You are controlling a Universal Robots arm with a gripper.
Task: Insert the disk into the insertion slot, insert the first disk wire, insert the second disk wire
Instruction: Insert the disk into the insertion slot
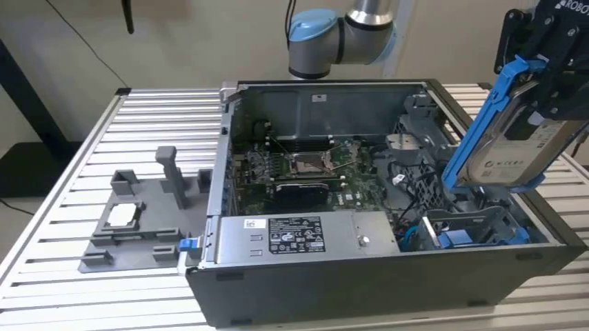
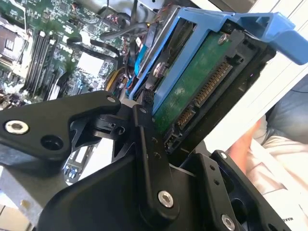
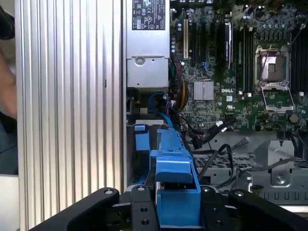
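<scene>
One step is in hand, the first: the gripper (image 1: pixel 548 96) is clamped tight on the disk (image 1: pixel 509 157), which hangs tilted just above the insertion slot (image 1: pixel 471 227), not in it yet, so it likely needs lining up with that slot.

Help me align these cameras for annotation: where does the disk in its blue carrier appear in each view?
Exterior view: the disk hangs tilted over the computer case, at the exterior view's right.
Second wrist view: the disk shows its green circuit-board face.
First wrist view: the disk is edge-on, clamped in the gripper.
Shared landmark: the motherboard.
</scene>
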